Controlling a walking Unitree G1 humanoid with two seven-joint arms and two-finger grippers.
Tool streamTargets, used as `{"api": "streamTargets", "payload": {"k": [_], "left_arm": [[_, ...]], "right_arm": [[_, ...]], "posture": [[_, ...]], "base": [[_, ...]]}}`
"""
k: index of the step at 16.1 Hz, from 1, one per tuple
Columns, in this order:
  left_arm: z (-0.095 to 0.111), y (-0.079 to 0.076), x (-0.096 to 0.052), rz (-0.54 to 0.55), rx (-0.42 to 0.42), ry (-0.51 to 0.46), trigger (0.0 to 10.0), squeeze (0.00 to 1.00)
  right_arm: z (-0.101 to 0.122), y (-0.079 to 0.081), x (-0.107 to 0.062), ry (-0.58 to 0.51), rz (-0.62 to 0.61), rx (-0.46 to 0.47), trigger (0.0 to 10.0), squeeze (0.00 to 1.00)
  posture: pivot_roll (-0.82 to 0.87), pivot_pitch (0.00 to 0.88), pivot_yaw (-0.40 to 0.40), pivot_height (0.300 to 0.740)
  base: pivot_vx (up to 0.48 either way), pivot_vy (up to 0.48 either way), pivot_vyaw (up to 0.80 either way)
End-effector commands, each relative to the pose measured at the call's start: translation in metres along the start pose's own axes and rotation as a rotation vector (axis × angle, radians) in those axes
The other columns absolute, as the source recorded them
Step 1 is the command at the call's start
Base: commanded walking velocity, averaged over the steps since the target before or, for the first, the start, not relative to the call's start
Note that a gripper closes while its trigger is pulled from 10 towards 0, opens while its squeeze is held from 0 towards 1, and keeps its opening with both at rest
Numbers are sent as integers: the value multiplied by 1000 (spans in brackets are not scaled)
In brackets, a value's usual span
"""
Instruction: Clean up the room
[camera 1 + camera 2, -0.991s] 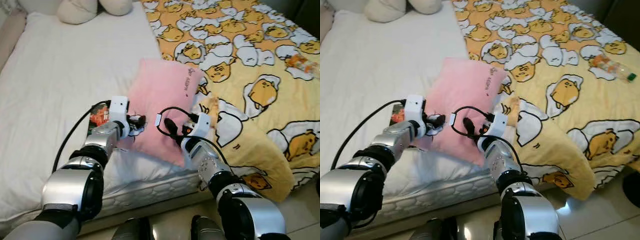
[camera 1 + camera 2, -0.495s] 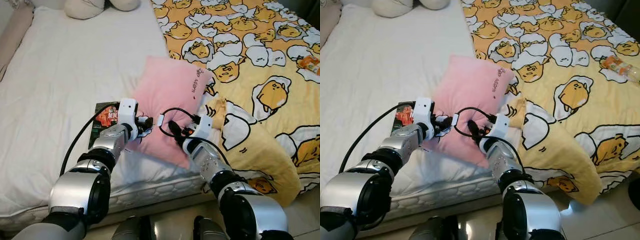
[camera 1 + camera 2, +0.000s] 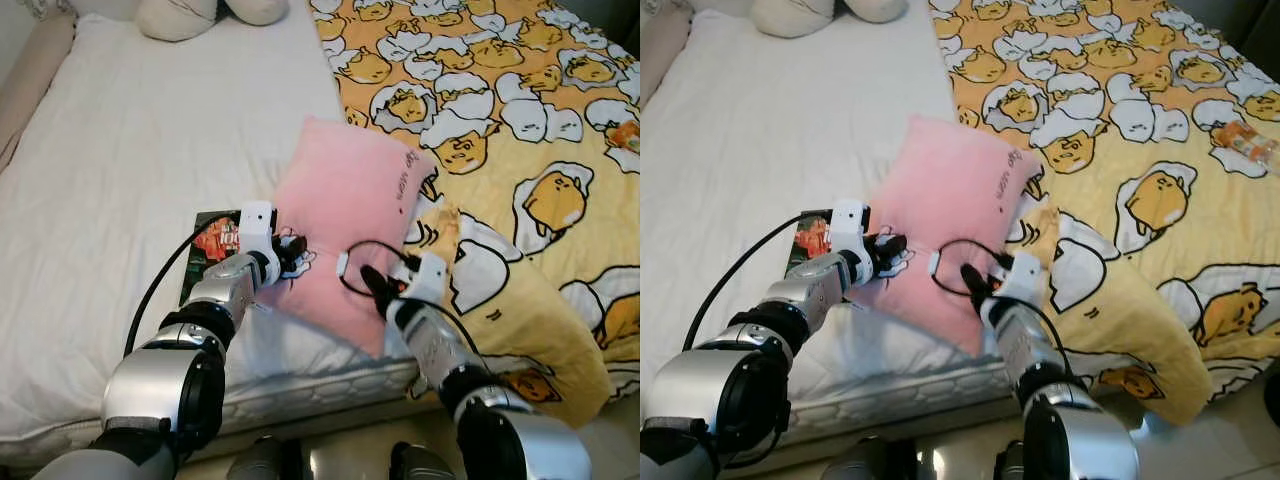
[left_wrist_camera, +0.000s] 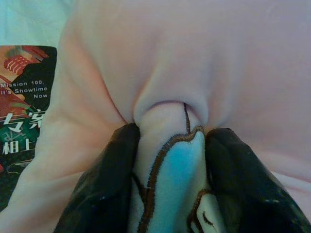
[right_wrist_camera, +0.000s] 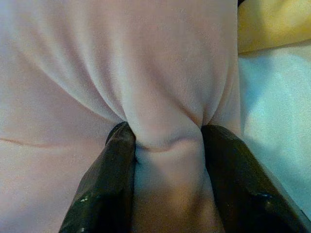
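A pink pillow (image 3: 345,215) lies near the foot edge of the bed (image 3: 120,170), half on the white sheet and half against the yellow cartoon-print blanket (image 3: 520,150). The left gripper (image 3: 292,254) is clamped on the pillow's left near corner, and the right gripper (image 3: 375,290) is clamped on its near edge by the blanket. The head views show both arms reaching in from below. The left wrist view shows what they cannot: a fold of pink cloth with a blue, brown-edged patch pinched between the black fingers (image 4: 104,184), and a printed magazine (image 4: 22,111) just beside the pillow. The right wrist view shows a plain pink fold squeezed between its fingers (image 5: 104,184).
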State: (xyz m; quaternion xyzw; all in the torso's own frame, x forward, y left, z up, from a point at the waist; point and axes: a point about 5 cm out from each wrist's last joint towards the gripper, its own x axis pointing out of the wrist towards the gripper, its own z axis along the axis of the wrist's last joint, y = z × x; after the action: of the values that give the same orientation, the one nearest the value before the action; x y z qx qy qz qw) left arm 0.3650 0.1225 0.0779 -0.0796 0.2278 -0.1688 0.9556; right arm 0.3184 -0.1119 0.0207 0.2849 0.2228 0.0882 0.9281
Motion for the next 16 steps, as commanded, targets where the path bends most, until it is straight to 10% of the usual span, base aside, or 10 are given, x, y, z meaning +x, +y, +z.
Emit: {"api": "streamTargets", "payload": {"k": [1, 7, 16], "left_arm": [[-19, 1, -2, -1, 15, 70, 0, 0], [-24, -10, 0, -84, 122, 88, 0, 0], [29, -20, 2, -162, 2, -204, 0, 0]], "right_arm": [[-12, -13, -7, 48, -51, -19, 0, 0], [9, -8, -2, -1, -25, -101, 0, 0], [59, -4, -1, -207, 15, -123, 0, 0]], "posture": [[-214, 59, 94, 740], [-211, 34, 94, 740], [-196, 0, 104, 740]], "base": [[0, 0, 0], [0, 0, 0], [0, 0, 0]]}}
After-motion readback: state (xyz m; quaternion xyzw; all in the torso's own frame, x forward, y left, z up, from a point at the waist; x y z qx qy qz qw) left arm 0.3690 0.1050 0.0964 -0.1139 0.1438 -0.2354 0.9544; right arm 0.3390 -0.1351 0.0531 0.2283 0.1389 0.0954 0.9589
